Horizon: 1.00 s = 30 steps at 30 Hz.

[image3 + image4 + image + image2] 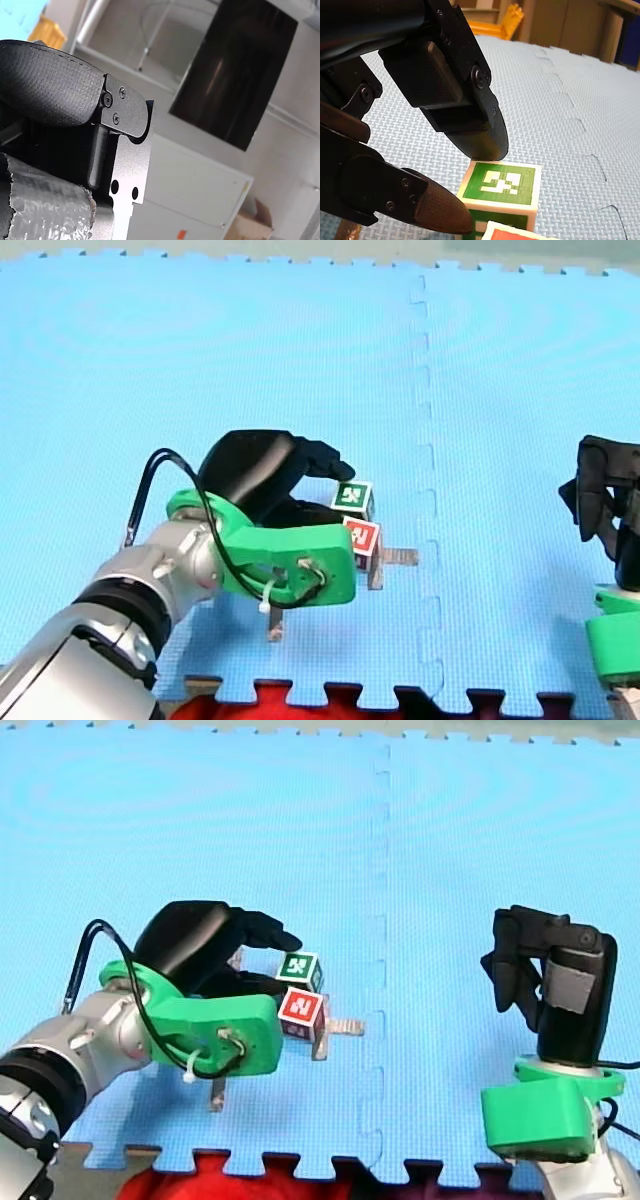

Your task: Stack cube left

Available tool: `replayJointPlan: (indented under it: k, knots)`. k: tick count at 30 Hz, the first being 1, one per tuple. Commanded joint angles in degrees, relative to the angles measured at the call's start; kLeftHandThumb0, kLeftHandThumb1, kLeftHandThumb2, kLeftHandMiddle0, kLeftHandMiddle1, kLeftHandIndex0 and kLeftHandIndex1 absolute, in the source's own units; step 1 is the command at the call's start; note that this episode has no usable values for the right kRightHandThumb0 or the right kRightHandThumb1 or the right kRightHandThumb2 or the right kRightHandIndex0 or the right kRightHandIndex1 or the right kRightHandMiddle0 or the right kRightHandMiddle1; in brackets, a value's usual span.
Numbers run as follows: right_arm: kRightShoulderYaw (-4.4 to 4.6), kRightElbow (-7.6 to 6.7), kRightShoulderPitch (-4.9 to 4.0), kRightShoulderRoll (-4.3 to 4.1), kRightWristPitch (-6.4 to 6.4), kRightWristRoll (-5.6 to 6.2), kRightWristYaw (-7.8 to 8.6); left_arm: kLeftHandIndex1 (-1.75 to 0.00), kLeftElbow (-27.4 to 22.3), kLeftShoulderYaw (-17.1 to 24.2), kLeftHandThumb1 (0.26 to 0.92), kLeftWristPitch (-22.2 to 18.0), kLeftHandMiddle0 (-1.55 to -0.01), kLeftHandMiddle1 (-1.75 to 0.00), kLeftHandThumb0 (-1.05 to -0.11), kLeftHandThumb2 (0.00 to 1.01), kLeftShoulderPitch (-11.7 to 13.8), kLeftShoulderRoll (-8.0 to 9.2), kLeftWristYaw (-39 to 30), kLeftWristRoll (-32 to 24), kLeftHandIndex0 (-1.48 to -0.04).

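Clamping one green cube (300,966) by red cube (300,1006), left hand (200,955); right hand (545,975) curled aside.

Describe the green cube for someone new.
On the blue foam mat, left of the centre seam, find the left hand. By it are two cubes: the green cube is the farther one, green-and-white on top, unlike the red cube.
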Motion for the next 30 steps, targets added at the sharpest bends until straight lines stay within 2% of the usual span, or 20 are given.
replayJointPlan:
  k: [1,7,12,25,30]
  knots:
    - [-0.12,0.78,-0.47,-0.54,-0.64,0.14,-0.32,-0.01,-0.8,0.1,0.813,-2.5,-0.90,-1.75,-0.489,0.01,-0.9,1.23,2.2,0.3,-1.27]
    - [-0.07,3.46,-1.34,-0.98,-2.23,0.22,-0.77,-0.01,-1.5,0.1,0.812,-7.1,-0.89,-1.75,-0.475,0.00,-2.3,2.58,4.9,0.9,-1.28]
    - [0.03,4.67,-1.66,-1.09,-3.05,0.12,-1.17,-0.01,-2.3,-0.2,0.809,-9.3,-0.89,-1.75,-0.464,0.00,-2.3,3.57,7.4,1.8,-1.28]
    - [0.14,5.34,-1.71,-1.10,-2.77,0.14,-1.53,-0.01,-3.2,0.0,0.804,-10.8,-0.88,-1.75,-0.453,0.00,-2.3,5.36,9.2,2.2,-1.30]
    - [0.04,5.95,-2.10,-1.25,-2.59,0.38,-1.47,-0.01,-3.7,0.3,0.800,-11.5,-0.87,-1.75,-0.446,0.00,-2.3,5.57,9.2,2.0,-1.30]
